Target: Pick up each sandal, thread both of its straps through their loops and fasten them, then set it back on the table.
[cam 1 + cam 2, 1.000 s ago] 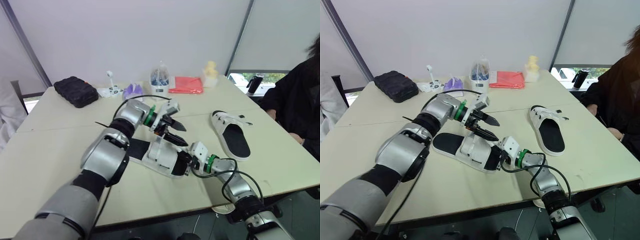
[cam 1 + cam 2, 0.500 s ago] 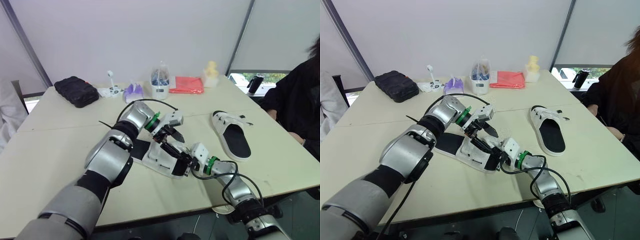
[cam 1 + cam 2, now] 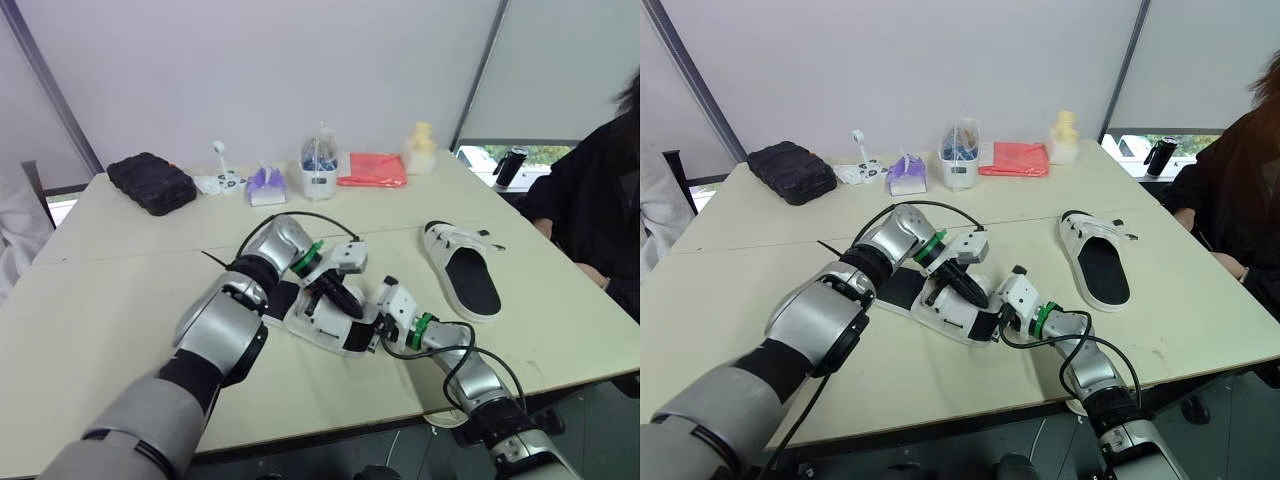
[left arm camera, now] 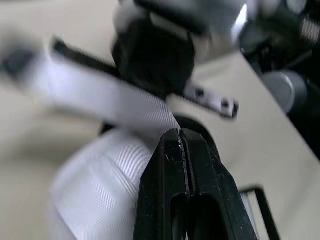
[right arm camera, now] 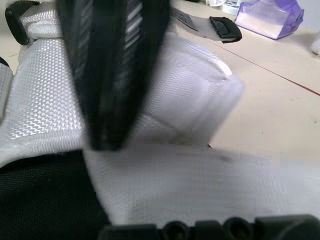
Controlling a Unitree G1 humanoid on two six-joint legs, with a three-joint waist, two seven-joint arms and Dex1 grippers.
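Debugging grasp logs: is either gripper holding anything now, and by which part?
Left gripper is shut on the white strap of the near sandal. Right gripper sits against that sandal's end; whether it grips cannot be told.

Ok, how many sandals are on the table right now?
2. The near sandal lies at the middle of the table, close to the front edge. The other sandal lies further right, towards the seated person. None looks hidden.

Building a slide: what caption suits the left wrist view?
Left gripper, fingers shut, pinches the white strap of the sandal.
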